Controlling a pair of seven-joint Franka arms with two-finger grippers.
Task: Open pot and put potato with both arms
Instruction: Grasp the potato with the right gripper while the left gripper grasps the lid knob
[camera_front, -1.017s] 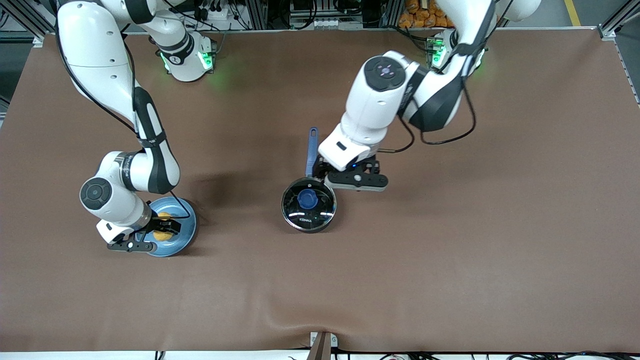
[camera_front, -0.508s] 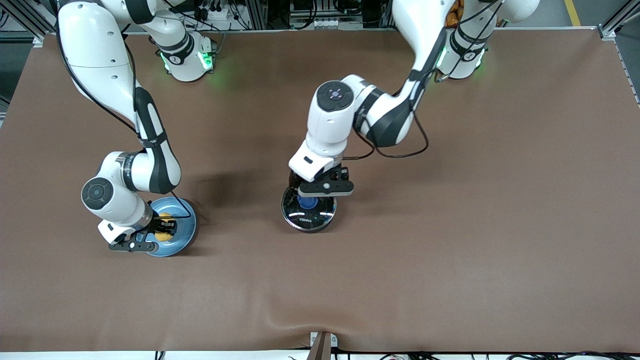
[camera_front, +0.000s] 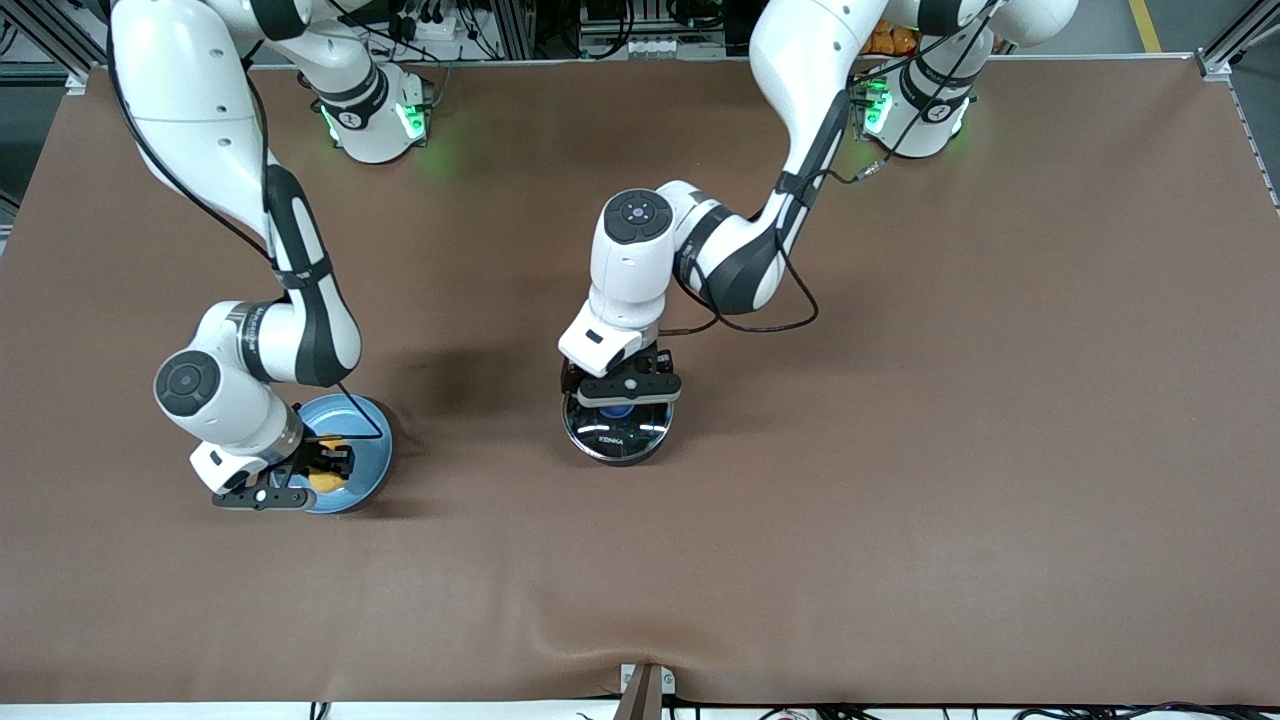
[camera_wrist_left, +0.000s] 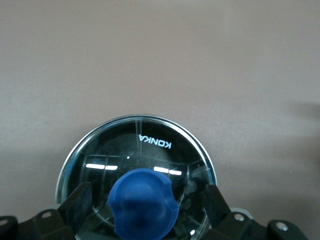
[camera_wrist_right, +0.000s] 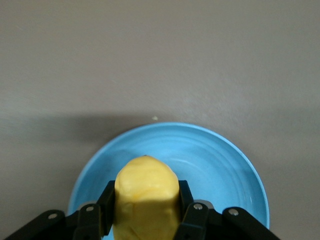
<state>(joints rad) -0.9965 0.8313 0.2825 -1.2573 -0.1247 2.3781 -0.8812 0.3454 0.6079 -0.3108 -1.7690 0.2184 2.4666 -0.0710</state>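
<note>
You had the right gripper (camera_front: 318, 468) low over the light-blue plate (camera_front: 368, 452) toward the right arm's end of the tabletop (camera_front: 900, 450); its jaws were closed on the potato (camera_wrist_right: 146, 200), which sat between them above the plate; the left gripper (camera_front: 622, 398) hung over the pot (camera_front: 617, 432) near the middle of the tabletop, jaws fully spread on either side of the blue knob (camera_wrist_left: 143, 205), not gripping it; the glass lid (camera_wrist_left: 150, 150) was on the pot; its long handle was hidden under the left arm.
</note>
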